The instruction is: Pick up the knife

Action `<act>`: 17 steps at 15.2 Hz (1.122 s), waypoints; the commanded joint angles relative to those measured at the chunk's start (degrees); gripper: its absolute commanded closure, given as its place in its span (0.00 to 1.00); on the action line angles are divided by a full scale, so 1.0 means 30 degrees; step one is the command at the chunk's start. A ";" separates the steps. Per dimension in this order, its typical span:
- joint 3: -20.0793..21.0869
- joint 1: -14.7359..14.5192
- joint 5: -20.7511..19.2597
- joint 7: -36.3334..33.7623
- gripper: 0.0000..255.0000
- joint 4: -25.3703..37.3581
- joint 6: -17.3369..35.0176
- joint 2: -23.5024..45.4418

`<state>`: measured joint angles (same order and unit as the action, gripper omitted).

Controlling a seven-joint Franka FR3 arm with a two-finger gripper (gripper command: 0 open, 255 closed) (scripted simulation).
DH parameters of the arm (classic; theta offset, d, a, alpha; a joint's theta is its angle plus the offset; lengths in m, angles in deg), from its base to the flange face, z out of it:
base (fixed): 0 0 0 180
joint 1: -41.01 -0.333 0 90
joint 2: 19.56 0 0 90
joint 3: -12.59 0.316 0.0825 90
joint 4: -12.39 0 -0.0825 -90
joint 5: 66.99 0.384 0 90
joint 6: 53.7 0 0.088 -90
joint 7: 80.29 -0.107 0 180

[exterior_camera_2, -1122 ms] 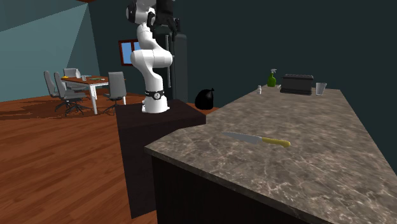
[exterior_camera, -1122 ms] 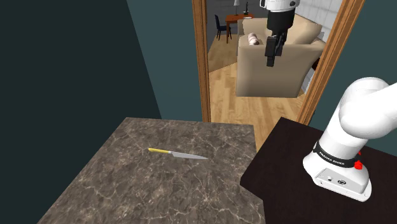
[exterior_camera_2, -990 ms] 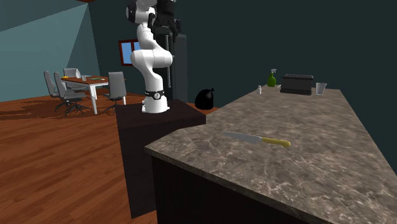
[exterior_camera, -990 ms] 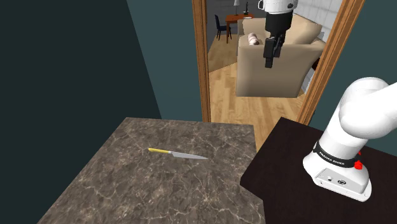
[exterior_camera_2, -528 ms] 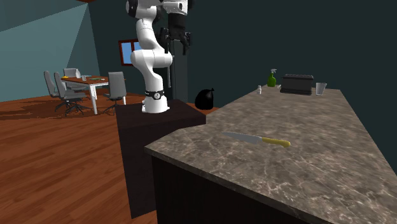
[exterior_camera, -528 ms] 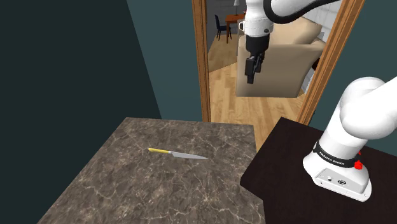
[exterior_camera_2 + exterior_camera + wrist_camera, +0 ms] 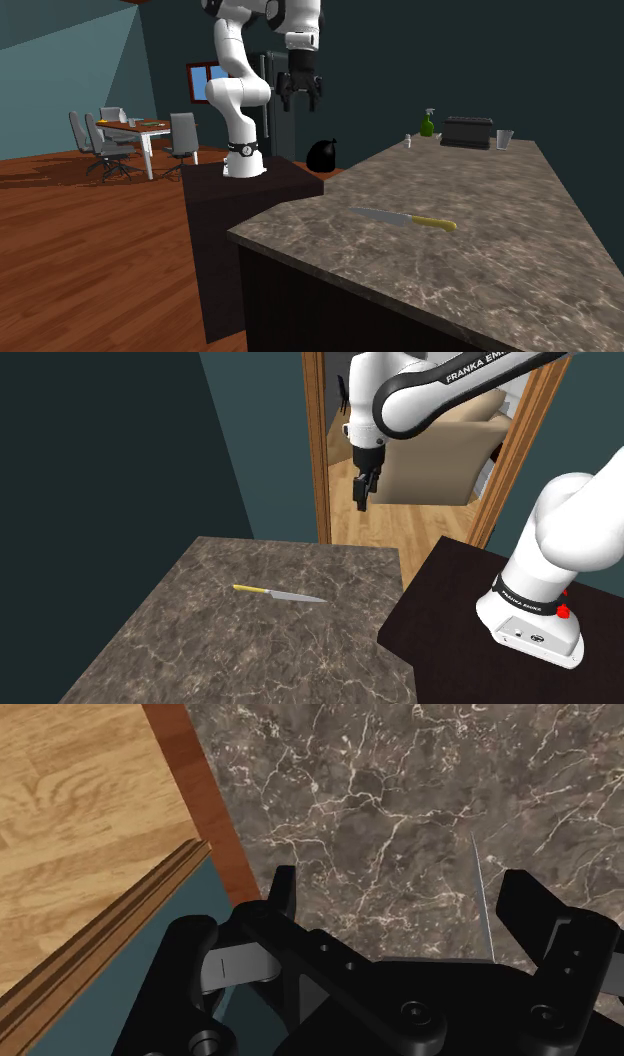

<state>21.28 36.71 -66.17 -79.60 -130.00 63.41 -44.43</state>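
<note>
End effector (image 7: 362,492) released, fingers spread and pointing down, hangs high at 1 o'clock from the knife (image 7: 280,594) in the shoulder view; knife rests on its edge mid-tabletop (image 7: 200,652), so likely staging a top-down grasp

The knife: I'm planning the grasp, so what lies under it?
Only the dark marbled countertop; the knife rests on its edge on it. Whether anything thin sits beneath is hidden by the knife itself.
</note>
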 commanded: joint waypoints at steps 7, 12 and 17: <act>0.1070 -0.0484 -0.0410 -0.0484 0.00 0.1399 0.4462 0.5538; 0.1612 -0.0839 -0.1301 -0.1123 0.00 0.3073 0.6518 0.9151; 0.1816 -0.1466 -0.2546 -0.1886 0.00 0.5294 0.7983 1.2769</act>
<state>26.59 32.78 -73.07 -84.69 -114.86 86.08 -8.11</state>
